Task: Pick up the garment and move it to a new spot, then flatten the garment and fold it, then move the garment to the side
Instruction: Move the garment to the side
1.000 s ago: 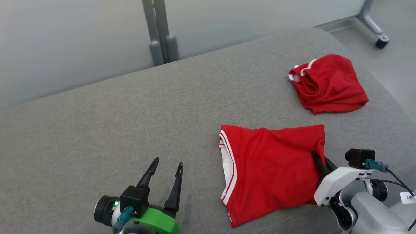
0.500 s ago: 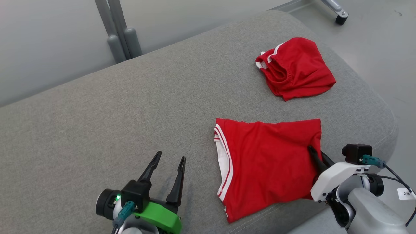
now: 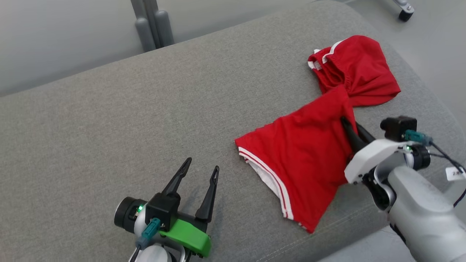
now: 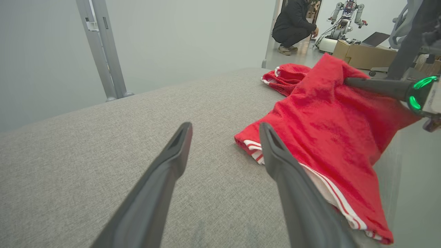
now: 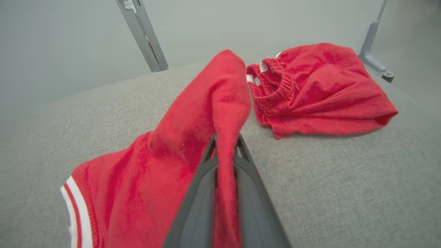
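Right claw [image 3: 346,122] of mine is closed on the red garment [image 3: 302,156], holding one corner raised; my left claw [image 3: 202,163], well apart, stands open, empty.

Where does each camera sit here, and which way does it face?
Head view: on the head, looking down at the grey cushion; left gripper and right gripper show.
Left wrist view: on the left wrist, along its open gripper toward the held garment.
Right wrist view: on the right wrist, along its gripper, shut on that garment, toward the crumpled garment.
Shared: both wrist views show both garments.
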Controlling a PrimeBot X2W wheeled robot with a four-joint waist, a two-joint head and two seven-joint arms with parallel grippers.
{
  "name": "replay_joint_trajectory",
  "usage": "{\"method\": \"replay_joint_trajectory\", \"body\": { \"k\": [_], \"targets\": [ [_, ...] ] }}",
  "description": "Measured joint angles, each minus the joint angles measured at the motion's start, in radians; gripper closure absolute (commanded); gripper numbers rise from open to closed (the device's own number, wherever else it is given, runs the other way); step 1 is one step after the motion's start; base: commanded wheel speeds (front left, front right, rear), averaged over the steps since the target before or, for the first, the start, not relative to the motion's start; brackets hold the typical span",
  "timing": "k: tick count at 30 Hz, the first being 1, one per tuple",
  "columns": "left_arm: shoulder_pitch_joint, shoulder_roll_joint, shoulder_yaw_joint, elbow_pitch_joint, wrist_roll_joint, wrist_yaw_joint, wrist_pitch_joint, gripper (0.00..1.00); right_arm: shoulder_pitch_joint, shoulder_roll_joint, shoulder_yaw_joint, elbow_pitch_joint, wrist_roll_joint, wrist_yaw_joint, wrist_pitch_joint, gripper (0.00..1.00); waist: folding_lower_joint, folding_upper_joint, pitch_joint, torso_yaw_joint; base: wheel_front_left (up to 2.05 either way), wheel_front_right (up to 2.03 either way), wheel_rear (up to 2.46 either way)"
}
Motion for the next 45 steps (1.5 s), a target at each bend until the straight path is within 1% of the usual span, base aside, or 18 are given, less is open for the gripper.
{"method": "replay_joint_trajectory", "body": {
  "k": [4, 8, 12, 16, 24, 33, 34, 36, 37, 38, 39, 41, 45],
  "targets": [
    [-0.031, 0.0, -0.017, -0.014, 0.026, 0.0, 0.0, 0.0, -0.13, -0.026, -0.001, 0.012, -0.026, 0.0, 0.0, 1.0, 0.0, 0.0, 0.042, 0.027, 0.0, 0.0, 0.0],
    [-0.07, 0.0, -0.039, -0.035, 0.043, 0.0, 0.0, 0.0, -0.249, -0.069, -0.027, 0.061, -0.064, 0.0, 0.005, 1.0, 0.0001, 0.0, 0.091, 0.059, 0.0, 0.0, 0.0],
    [-0.092, 0.0, -0.059, -0.044, 0.063, -0.001, 0.0, 0.0, -0.344, -0.093, -0.052, 0.115, -0.101, 0.0, 0.01, 1.0, 0.0002, 0.0, 0.144, 0.09, 0.0, 0.0, 0.0],
    [-0.103, 0.0, -0.068, -0.035, 0.078, -0.003, 0.0, 0.0, -0.418, -0.144, -0.09, 0.161, -0.123, 0.0, 0.01, 1.0, 0.0002, 0.0, 0.191, 0.118, 0.0, 0.0, 0.0],
    [-0.105, 0.0, -0.055, -0.029, 0.089, -0.012, 0.0, 0.0, -0.472, -0.232, -0.157, 0.258, -0.163, 0.0, 0.009, 1.0, 0.0002, 0.0, 0.245, 0.155, 0.0, 0.0, 0.0],
    [-0.123, 0.001, -0.063, -0.024, 0.104, -0.024, 0.0, 0.0, -0.494, -0.3, -0.253, 0.407, -0.218, 0.0, 0.003, 1.0, 0.0001, 0.0001, 0.271, 0.175, 0.0, 0.0, 0.0],
    [-0.123, 0.001, -0.063, -0.024, 0.104, -0.024, 0.0, 0.0, -0.494, -0.3, -0.253, 0.407, -0.218, 0.0, 0.003, 1.0, 0.0001, 0.0001, 0.271, 0.175, 0.0, 0.0, 0.0],
    [-0.125, 0.001, -0.063, -0.022, 0.106, -0.026, 0.0, 0.0, -0.504, -0.317, -0.285, 0.435, -0.241, 0.0, 0.002, 1.0, 0.0001, 0.0, 0.275, 0.183, 0.0, 0.0, 0.0],
    [-0.126, 0.001, -0.063, -0.022, 0.106, -0.027, 0.0, 0.0, -0.51, -0.33, -0.311, 0.437, -0.253, 0.0, 0.002, 0.26, 0.0001, 0.0001, 0.278, 0.187, 0.0, 0.0, 0.0],
    [-0.129, 0.001, -0.063, -0.022, 0.106, -0.027, 0.0, 0.0, -0.517, -0.349, -0.341, 0.427, -0.274, 0.0, 0.001, 0.0, 0.0001, 0.0001, 0.281, 0.19, 0.0, 0.0, 0.0],
    [-0.132, 0.001, -0.062, -0.022, 0.106, -0.027, 0.0, 0.0, -0.52, -0.363, -0.371, 0.409, -0.306, 0.0, 0.0, 0.0, 0.0001, 0.0, 0.284, 0.194, 0.0, 0.0, 0.0],
    [-0.138, 0.001, -0.059, -0.023, 0.106, -0.028, 0.0, 0.0, -0.509, -0.358, -0.449, 0.377, -0.339, -0.001, 0.0, 0.0, 0.0001, 0.0, 0.286, 0.202, 0.0, 0.0, 0.0],
    [-0.138, 0.001, -0.049, -0.022, 0.106, -0.028, 0.0, 0.0, -0.43, -0.289, -0.58, 0.268, -0.445, 0.0, 0.0, 0.0, 0.0001, 0.0, 0.285, 0.213, 0.0, 0.0, 0.0]
  ]
}}
